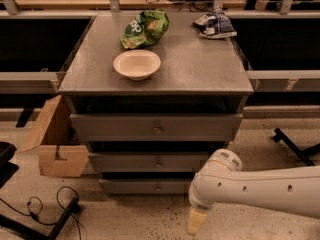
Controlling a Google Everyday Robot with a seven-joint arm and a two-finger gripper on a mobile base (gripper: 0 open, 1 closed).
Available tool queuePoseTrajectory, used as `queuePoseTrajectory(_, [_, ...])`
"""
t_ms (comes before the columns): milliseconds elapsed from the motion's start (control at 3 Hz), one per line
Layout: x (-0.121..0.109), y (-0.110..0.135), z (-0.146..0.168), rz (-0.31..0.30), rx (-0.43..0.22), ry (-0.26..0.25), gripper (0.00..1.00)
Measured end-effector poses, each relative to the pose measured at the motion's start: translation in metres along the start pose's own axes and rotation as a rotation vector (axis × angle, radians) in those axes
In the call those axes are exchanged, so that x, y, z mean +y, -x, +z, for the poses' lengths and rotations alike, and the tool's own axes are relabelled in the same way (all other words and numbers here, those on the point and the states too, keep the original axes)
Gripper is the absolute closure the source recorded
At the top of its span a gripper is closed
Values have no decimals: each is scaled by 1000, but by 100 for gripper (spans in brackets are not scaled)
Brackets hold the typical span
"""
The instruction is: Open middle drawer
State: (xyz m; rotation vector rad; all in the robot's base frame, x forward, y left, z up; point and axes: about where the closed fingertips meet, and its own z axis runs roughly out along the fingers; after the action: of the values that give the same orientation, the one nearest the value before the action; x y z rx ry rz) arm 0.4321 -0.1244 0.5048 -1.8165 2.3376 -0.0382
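The middle drawer is the wide, shallow grey one between two others in the grey cabinet. It has a small round metal knob at the centre of its flat front, and it looks closed. My gripper hangs downward from the white arm at the lower right. It is near the floor, below and to the right of the drawer fronts, and touches nothing.
On the cabinet top are a beige bowl, a green chip bag and a dark snack bag. An open cardboard box stands left of the cabinet. Cables and a black base lie at the lower left.
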Motion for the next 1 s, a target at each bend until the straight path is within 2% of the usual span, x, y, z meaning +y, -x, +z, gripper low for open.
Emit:
queuePoseTrajectory(333, [-28,10,40,-54,-25,-20,0])
queuePoseTrajectory(667, [-61,10,63,-88,-19,-49,0])
queuePoseTrajectory(1000, [-94,8,65,-115,3,-99,0])
